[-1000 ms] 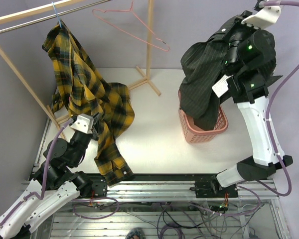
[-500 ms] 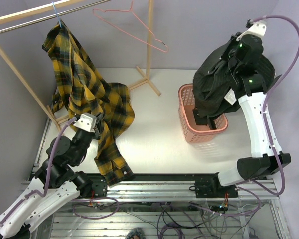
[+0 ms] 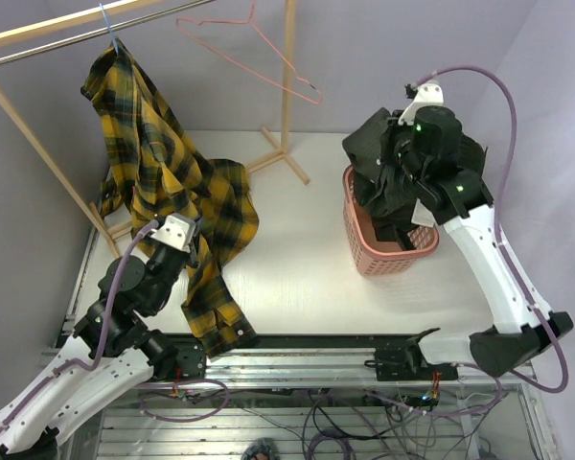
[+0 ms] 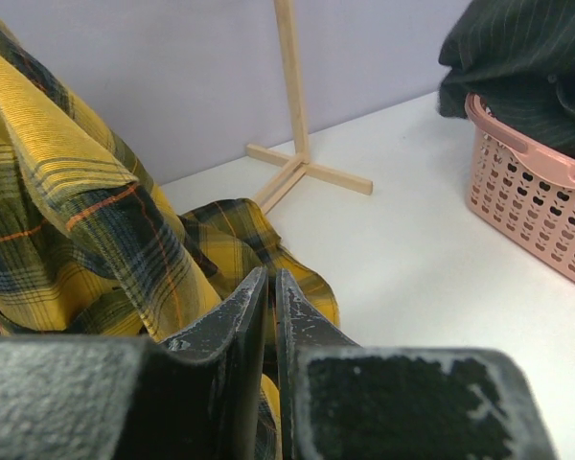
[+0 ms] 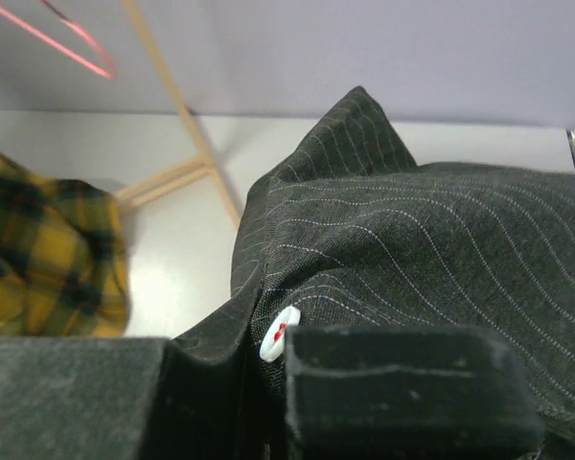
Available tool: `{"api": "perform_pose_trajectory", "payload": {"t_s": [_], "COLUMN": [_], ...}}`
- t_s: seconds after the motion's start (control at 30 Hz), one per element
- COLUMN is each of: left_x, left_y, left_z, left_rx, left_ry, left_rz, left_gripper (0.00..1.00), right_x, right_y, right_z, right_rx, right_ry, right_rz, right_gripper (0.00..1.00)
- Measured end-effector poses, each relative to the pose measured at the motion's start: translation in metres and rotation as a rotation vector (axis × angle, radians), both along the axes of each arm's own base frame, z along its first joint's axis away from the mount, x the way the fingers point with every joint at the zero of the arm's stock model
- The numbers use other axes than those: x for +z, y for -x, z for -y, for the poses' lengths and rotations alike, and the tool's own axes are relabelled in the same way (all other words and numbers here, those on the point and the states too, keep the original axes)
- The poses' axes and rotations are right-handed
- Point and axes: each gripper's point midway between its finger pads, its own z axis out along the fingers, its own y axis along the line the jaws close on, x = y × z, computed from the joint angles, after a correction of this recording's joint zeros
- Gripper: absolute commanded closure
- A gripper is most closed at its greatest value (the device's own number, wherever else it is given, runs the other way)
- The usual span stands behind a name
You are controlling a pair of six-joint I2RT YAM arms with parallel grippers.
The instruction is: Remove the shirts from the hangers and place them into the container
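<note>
My right tool (image 5: 268,355) clenches the dark shirt (image 3: 379,163) over the three-o'clock container (image 3: 388,261) — left tool (image 4: 271,287) is shut, empty, near the plaid shirt (image 3: 144,134), not yet unhooked.

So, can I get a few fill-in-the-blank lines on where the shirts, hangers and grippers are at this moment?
1. The dark shirt hangs over the basket from the ____ gripper.
2. The plaid shirt hangs from a ____ hanger.
3. The bare hanger is ____.
4. The left gripper is shut, empty, near the ____ shirt.

Missing words: right; blue; pink; plaid.
</note>
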Motion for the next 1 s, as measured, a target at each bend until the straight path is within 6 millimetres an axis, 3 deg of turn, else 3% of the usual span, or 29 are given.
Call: {"api": "perform_pose_trajectory", "payload": {"t_s": [0.1, 0.3, 0.43, 0.53, 0.8, 1.0], "left_x": [-0.003, -0.003, -0.003, -0.003, -0.003, -0.007], "left_y": [-0.001, -0.002, -0.002, -0.002, -0.001, -0.003], "left_z": [0.002, 0.003, 0.003, 0.003, 0.003, 0.007], "left_rx": [-0.004, -0.005, -0.005, -0.005, -0.010, -0.019], "left_ry": [-0.008, -0.011, -0.010, -0.010, -0.006, -0.019], "left_rz": [-0.008, -0.011, -0.011, -0.010, -0.009, -0.022], "left_gripper": [0.81, 0.81, 0.81, 0.81, 0.81, 0.81], "right_x": [0.036, 0.130, 0.162, 0.158, 0.097, 0.117], "right_y": [0.019, 0.048, 0.061, 0.064, 0.076, 0.112], "right_z": [-0.011, 0.018, 0.028, 0.030, 0.055, 0.092], "right_rx": [0.038, -0.046, -0.072, -0.079, -0.195, -0.317], "right_ry": [-0.014, -0.089, -0.128, -0.132, -0.061, -0.090], "right_rz": [0.083, 0.303, 0.375, 0.366, 0.225, 0.296], "right_gripper": [1.00, 1.00, 1.00, 1.00, 1.00, 1.00]}}
